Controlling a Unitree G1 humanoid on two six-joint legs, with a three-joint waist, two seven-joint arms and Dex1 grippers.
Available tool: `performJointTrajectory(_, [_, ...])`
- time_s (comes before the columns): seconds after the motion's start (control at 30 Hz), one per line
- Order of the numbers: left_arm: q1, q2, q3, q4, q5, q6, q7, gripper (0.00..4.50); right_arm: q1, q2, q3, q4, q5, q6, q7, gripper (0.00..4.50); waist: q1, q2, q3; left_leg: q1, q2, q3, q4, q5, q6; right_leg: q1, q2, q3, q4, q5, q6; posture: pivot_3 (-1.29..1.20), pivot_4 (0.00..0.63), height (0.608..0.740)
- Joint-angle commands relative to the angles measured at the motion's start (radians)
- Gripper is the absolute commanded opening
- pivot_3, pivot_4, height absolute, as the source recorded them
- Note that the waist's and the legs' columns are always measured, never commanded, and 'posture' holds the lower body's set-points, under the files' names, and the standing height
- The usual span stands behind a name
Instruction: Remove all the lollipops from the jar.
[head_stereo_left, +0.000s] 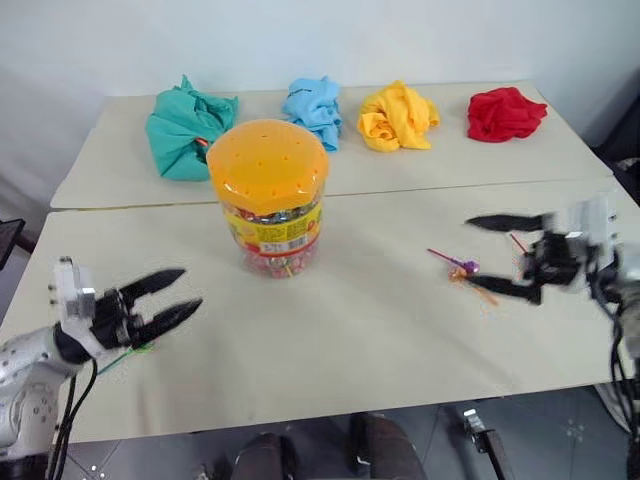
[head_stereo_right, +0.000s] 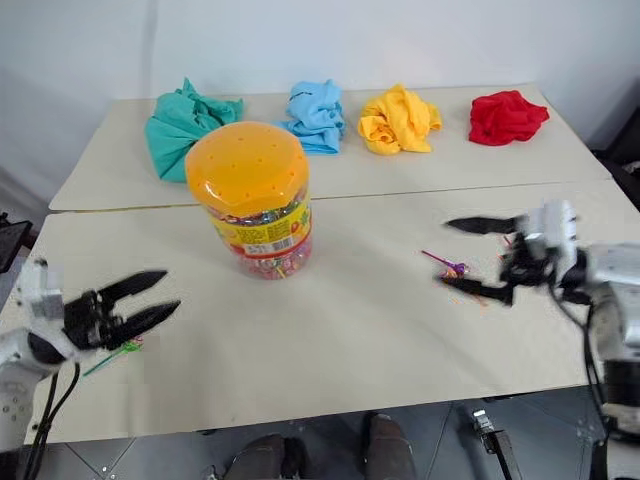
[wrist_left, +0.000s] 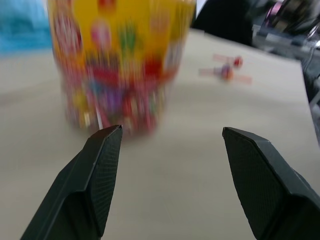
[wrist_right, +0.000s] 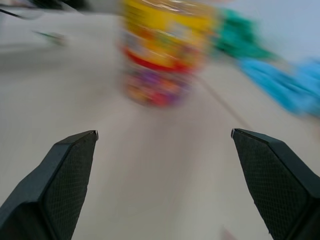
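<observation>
Tools level, jaws apart

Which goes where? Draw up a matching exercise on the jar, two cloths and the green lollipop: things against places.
Things:
1. jar
2. teal cloth
3. red cloth
4. green lollipop

Places:
A. far right of the table
B. beside the left gripper
C. middle of the table
D. far left of the table

Pairs: 1-C, 2-D, 3-A, 4-B.
</observation>
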Motion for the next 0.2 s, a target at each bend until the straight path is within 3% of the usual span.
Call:
performJointTrajectory(0.03, [0.028,0.001,-0.001,-0.003,0.133,-0.069,0.097,3.39,0.008,0.071,0.053,-0.018,-0.038,-0.074,0.023,4.46,0.006,-0.001,-0.001,0.0,-0.001,0.0,0.0,0.0,0.0,0.0,-0.001,0.0,-0.001,0.0,0.0,0.0,0.15,0.74])
performJointTrajectory(0.2, [0.067,-0.051,0.037,-0.038,0.21,-0.16,0.209,3.39,0.002,0.157,0.103,0.098,-0.145,-0.248,0.036,4.46,0.018,-0.001,-0.001,0.0,-0.002,0.0,0.001,0.0,0.003,0.001,-0.004,0.0,-0.001,0.0,0.0,0.0,0.15,0.74])
